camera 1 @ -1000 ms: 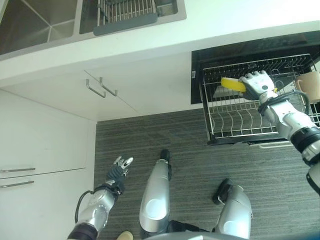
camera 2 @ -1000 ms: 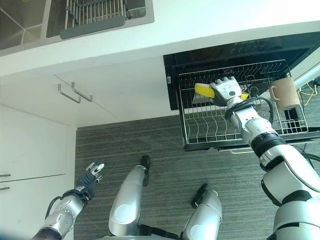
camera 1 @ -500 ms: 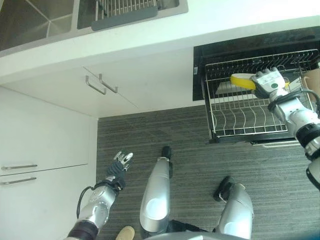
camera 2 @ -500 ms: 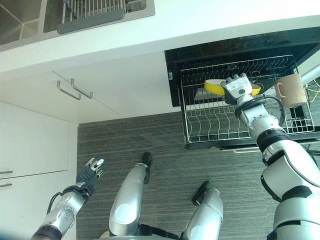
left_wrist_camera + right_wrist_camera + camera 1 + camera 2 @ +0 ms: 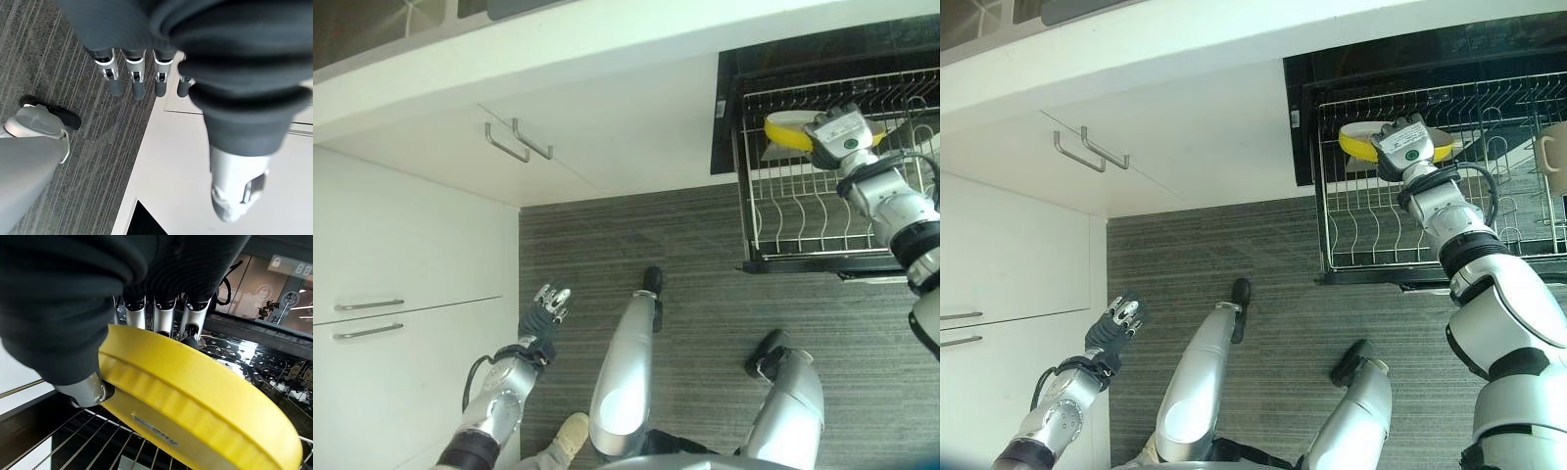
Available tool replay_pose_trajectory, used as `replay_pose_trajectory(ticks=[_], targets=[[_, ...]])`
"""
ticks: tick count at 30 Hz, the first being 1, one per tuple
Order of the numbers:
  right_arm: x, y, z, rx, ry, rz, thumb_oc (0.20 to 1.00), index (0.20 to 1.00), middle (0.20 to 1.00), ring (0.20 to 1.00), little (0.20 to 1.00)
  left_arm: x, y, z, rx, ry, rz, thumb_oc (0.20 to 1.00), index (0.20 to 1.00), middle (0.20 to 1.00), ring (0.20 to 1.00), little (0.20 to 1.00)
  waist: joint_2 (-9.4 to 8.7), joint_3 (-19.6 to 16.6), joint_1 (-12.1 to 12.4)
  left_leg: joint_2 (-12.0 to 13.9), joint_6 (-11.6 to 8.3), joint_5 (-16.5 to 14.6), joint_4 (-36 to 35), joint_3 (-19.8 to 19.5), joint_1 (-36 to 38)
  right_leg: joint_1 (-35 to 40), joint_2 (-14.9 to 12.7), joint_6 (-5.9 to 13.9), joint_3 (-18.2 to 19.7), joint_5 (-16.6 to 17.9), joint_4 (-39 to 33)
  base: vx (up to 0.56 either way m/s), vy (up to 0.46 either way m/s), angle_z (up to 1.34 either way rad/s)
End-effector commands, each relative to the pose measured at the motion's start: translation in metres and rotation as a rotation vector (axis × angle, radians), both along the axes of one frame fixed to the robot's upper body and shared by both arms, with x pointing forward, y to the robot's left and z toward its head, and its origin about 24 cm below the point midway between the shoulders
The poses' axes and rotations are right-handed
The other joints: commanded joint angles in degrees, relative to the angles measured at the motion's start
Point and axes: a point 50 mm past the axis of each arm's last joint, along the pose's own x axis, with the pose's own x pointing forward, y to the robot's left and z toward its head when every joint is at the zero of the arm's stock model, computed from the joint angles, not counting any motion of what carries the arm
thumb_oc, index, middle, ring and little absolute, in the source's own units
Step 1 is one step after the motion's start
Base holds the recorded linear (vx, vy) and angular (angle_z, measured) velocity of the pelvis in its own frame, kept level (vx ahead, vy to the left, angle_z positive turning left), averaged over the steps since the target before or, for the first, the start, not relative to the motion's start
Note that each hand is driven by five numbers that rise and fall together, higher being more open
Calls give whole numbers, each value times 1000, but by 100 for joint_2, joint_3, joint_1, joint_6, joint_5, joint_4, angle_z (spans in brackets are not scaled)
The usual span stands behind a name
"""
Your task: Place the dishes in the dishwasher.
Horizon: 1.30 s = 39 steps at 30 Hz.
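Grey striped carpet (image 5: 705, 323) runs up to a white cabinet front, and the dishwasher (image 5: 1351, 59) stands open as a dark cavity with its wire rack (image 5: 1371, 250) pulled out over the floor. Above the back part of that rack, close to the cavity's mouth, the yellow plate (image 5: 1356, 142) is held tilted on edge by the right hand (image 5: 1402, 147), fingers (image 5: 164, 318) over its upper face and thumb (image 5: 88, 387) under the rim, so the hand is closed round it. Whether the plate touches the rack's wires cannot be told. A beige mug (image 5: 1555, 157) sits at the rack's far right side, well apart from the plate. Left of the dishwasher, two metal handles (image 5: 519, 142) stick out from the cabinet doors, and further left two more handles (image 5: 367, 318) lie on the drawer fronts. Low over the carpet, well away from the rack and beside the drawers, the left hand (image 5: 546, 308) hangs with its fingers (image 5: 134, 76) straight and loose, holding nothing.
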Motion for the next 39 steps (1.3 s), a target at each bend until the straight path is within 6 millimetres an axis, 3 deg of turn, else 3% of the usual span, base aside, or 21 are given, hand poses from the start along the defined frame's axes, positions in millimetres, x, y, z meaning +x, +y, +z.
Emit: replay_pose_trajectory(ticks=[1, 2, 12, 13, 14, 15, 21, 29, 33, 34, 36, 37, 39], targets=[[5, -1, 38, 29, -59, -52, 200, 200, 200, 200, 200, -3, 14, 15, 30, -70, 9, 1000, 1000, 1000, 1000, 1000, 88, -129, 129, 170, 100, -104, -6, -805, -38, -183, -113, 109, 180, 695, -290, 92, -50, -1], [6, -2, 30, 54, -18, -76, 200, 200, 200, 200, 200, -4, 15, 15, 30, -71, 9, 1000, 1000, 1000, 1000, 1000, 95, -129, 144, 188, 84, -266, 67, -804, 4, -161, -109, 156, 208, 553, -193, 82, -59, 1], [11, -2, -2, 232, 232, -171, 200, 200, 200, 200, 200, 5, 12, 28, 31, -109, 10, 1000, 1000, 1000, 1000, 1000, 71, -129, 154, 212, 129, -320, 235, -839, -258, -378, -72, 108, 222, 537, -88, 8, -6, 0], [11, -2, -9, 291, 300, -197, 282, 282, 282, 282, 282, 7, 10, 30, 31, -113, 5, 1000, 1000, 1000, 1000, 1000, 83, -129, 163, 198, 136, -322, 243, -848, -290, -420, -66, 103, 224, 541, -65, 0, 0, 0], [11, -3, -11, 309, 321, -209, 551, 551, 551, 551, 551, 7, 11, 31, 32, -114, 4, 1000, 1000, 1000, 1000, 1000, 79, -129, 165, 201, 137, -324, 254, -851, -311, -437, -66, 99, 220, 541, -59, 0, 0, 0], [10, -5, -16, 312, 338, -217, 1000, 1000, 1000, 1000, 1000, 8, 10, 32, 33, -115, 4, 1000, 1000, 1000, 1000, 1000, 76, -129, 164, 203, 138, -321, 256, -853, -331, -454, -62, 94, 220, 546, -65, 0, 0, 0], [9, -11, -28, 415, 406, -262, 1000, 1000, 1000, 1000, 1000, 12, 9, 35, 39, -124, 3, 1000, 1000, 1000, 1000, 1000, 80, -129, 194, 183, 150, -283, 250, -880, -421, -527, -69, 79, 186, 570, -54, 0, 0, 0], [8, -13, -26, 548, 353, -245, 1000, 1000, 1000, 1000, 1000, 11, 10, 35, 38, -126, -3, 1000, 1000, 1000, 1000, 1000, 49, -129, 184, 175, 178, -279, 259, -874, -409, -508, -46, 67, 171, 589, -58, 1, 4, 0], [6, -18, -18, 794, 273, -213, 1000, 1000, 1000, 1000, 1000, 13, 8, 38, 26, -131, 6, 1000, 1000, 1000, 1000, 1000, 20, -129, 127, 181, 183, -252, 199, -850, -357, -455, -28, 63, 171, 616, -118, 0, 61, 1], [3, -15, -6, 1015, 184, -93, 1000, 1000, 1000, 1000, 1000, 9, 9, 39, 24, -132, 26, 1000, 1000, 1000, 1000, 1000, -73, -129, 62, 212, 185, -241, 123, -838, -279, -367, 6, 49, 144, 624, -191, 0, 56, -1], [0, -15, -2, 1083, 153, -57, 1000, 1000, 1000, 1000, 1000, 7, 10, 39, 27, -130, 33, 1000, 1000, 1000, 1000, 1000, -120, -129, 43, 229, 181, -243, 104, -836, -241, -319, 18, 48, 130, 623, -214, -16, 30, -2], [-9, -17, 1, 1255, 109, 12, 1000, 1000, 1000, 1000, 1000, 4, 13, 43, 31, -143, 56, 1000, 1000, 1000, 1000, 1000, -269, -129, -28, 258, 211, -69, -24, -837, -258, -266, 64, -14, 33, 787, -402, -32, 13, 0], [-21, -15, -3, 1418, 105, 105, 1000, 1000, 1000, 1000, 1000, -2, 17, 45, 41, -146, 78, 1000, 1000, 1000, 1000, 1000, -426, -129, -101, 299, 233, -53, -123, -822, -95, -65, 107, -11, -38, 810, -535, 21, -10, -3]])
